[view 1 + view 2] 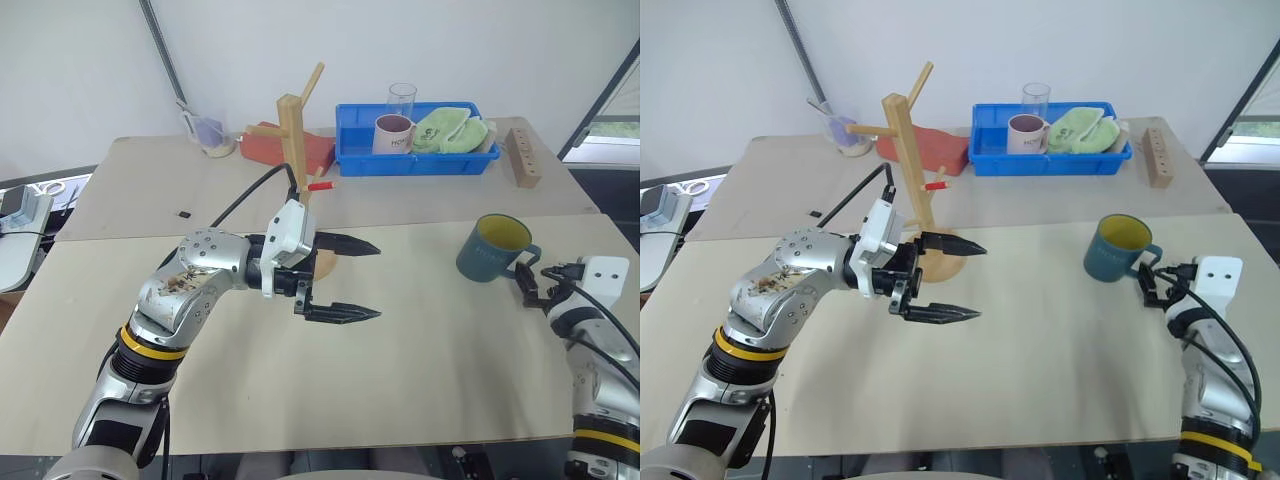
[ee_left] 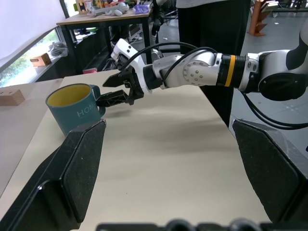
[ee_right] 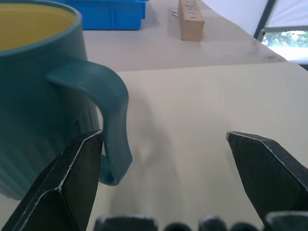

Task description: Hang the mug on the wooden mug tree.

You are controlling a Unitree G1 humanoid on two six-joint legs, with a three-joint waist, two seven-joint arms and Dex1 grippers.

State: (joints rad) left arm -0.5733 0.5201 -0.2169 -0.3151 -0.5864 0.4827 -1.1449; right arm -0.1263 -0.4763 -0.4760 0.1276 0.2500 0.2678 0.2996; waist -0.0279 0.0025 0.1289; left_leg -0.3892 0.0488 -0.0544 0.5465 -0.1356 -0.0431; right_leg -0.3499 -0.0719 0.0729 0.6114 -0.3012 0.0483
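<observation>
The dark teal mug (image 1: 495, 250) with a yellow-green inside stands upright on the table at the right, its handle turned toward my right gripper (image 1: 532, 287). That gripper is open and level at the handle. In the right wrist view the handle (image 3: 115, 110) sits just inside one finger (image 3: 82, 178), with a wide gap to the other. The wooden mug tree (image 1: 905, 150) stands mid-table on its round base (image 1: 945, 262). My left gripper (image 1: 378, 282) hovers open in front of that base, pointing right, nothing between its fingers.
A blue bin (image 1: 415, 163) at the back holds a whitish mug (image 1: 392, 133), a green cloth (image 1: 450, 130) and a glass (image 1: 402, 98). A wooden block with holes (image 1: 522, 157) lies right of it and a red object (image 1: 275, 148) behind the tree. A person (image 2: 211, 19) stands beyond the table.
</observation>
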